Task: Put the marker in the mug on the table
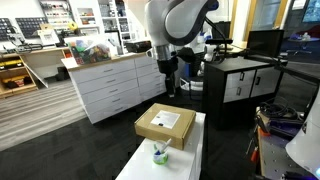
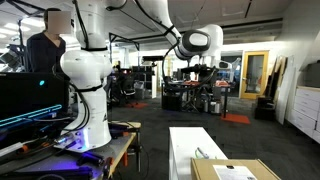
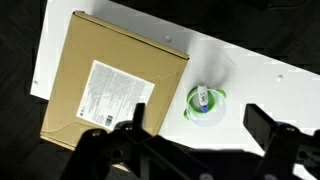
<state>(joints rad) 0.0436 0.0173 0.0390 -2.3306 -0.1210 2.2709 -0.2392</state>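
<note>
The small white mug with a green base stands on the long white table, beside a flat cardboard box. A marker with a white body and blue end stands inside the mug. My gripper is open and empty, well above the mug, with its two fingers spread to either side of it in the wrist view. In an exterior view the gripper hangs high above the table and the mug. It also shows in the other exterior view.
A flat brown cardboard box with a white label lies on the table next to the mug, also in the wrist view. A white drawer cabinet and a black-and-white cabinet stand behind. Dark floor surrounds the table.
</note>
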